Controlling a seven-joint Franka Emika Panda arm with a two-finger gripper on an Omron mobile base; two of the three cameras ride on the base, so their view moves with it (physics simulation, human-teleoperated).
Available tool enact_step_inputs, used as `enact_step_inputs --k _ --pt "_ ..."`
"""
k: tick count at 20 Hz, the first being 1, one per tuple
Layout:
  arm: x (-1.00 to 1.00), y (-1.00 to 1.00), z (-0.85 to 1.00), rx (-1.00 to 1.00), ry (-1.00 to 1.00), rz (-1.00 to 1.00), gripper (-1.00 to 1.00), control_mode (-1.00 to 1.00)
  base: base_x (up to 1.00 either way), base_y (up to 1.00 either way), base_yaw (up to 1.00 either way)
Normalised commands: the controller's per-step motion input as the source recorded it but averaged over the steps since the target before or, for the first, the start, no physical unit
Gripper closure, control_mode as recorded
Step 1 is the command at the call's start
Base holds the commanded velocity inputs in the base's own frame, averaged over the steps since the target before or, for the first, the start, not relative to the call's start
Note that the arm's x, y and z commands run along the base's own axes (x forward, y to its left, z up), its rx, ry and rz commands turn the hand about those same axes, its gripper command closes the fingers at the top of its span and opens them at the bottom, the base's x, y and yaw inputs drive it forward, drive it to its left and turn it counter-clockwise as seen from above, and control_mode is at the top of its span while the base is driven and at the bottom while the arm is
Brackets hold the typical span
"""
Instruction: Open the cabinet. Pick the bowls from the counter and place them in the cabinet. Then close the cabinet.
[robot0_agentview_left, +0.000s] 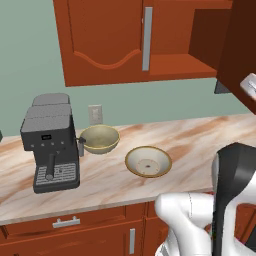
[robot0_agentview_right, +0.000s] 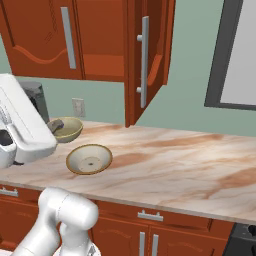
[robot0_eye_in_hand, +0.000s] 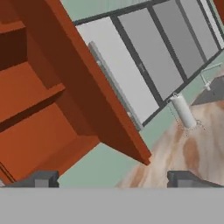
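Tool (robot0_eye_in_hand: 112, 178) released, empty, up beside the swung-out right door of the cabinet (robot0_agentview_left: 145, 37); bowls untouched.
Fingertips spread wide, gripping nothing. Right door (robot0_agentview_right: 147, 60) wide open, edge toward the table (robot0_agentview_right: 200, 165), bar handle long axis vertical; left door shut. Both bowls on the table well below, rims up: deep bowl (robot0_agentview_left: 99, 138) beside the coffee machine (robot0_agentview_left: 50, 142), shallow bowl (robot0_agentview_left: 148, 161) nearer the front edge. Risk: clipping the open door on descent; knocking the coffee machine during the deep-bowl grab.
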Motion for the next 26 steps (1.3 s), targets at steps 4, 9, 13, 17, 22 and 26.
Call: enact_step_inputs --k 4,9,13,17,22,26 --pt "0.42 -0.01 -0.19 -0.45 0.0 0.0 -1.0 -1.0 0.0 0.0 0.0" --pt "0.58 -0.05 -0.35 -0.34 -0.04 0.0 -1.0 -1.0 0.0 0.0 0.0" --pt "0.67 -0.02 -0.31 -0.25 -0.04 0.0 -1.0 -1.0 0.0 0.0 0.0" --pt "0.54 -0.1 -0.18 -0.21 0.0 -0.02 -1.0 -1.0 0.0 0.0 0.0" --pt "0.25 -0.45 -0.18 -0.12 0.0 -0.08 -1.0 -1.0 0.0 0.0 0.0" --pt "0.3 -0.42 -0.12 -0.08 0.0 -0.08 -1.0 -1.0 0.0 0.0 0.0"
